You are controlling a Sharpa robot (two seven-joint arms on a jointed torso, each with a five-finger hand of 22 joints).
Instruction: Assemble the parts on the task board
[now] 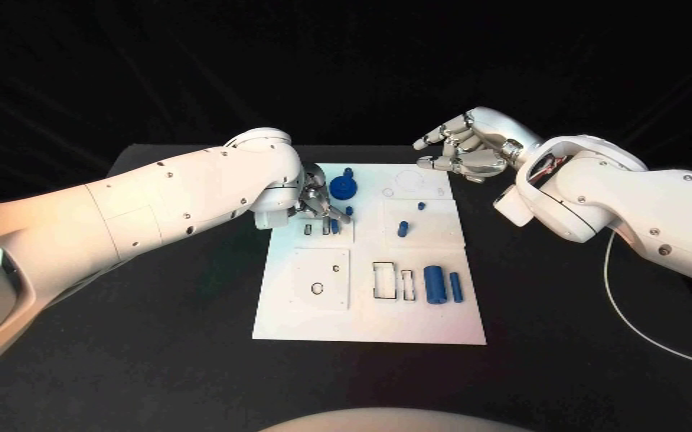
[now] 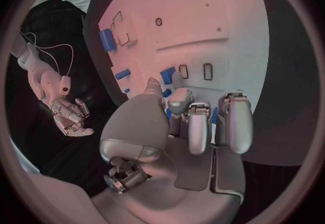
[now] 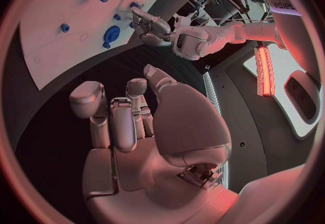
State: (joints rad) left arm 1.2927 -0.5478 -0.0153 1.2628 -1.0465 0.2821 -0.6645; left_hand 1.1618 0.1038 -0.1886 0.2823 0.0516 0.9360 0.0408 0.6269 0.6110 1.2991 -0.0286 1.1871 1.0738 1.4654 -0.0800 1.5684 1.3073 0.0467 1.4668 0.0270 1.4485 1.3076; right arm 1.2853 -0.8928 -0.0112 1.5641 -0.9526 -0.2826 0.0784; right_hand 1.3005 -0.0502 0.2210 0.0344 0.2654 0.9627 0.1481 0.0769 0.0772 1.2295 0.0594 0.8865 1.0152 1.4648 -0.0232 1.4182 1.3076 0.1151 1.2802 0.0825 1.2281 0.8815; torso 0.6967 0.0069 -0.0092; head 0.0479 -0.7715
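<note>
Black counter (image 1: 173, 292) holds the white task board (image 1: 372, 252). Big blue parts (image 1: 443, 285) lie near the board's right side, well apart from both hands. The left robot hand (image 1: 315, 207) is above the board's far left part, fingers over small blue parts (image 1: 333, 224) — I cannot tell if it pinches one. The right robot hand (image 1: 459, 152) hangs beside the board, fingers loosely curled, holding nothing. It looks like an early step — next, push a piece into its slot.

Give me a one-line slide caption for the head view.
Left hand is above blue parts at the task board edge; right hand hovers open beyond it.
</note>
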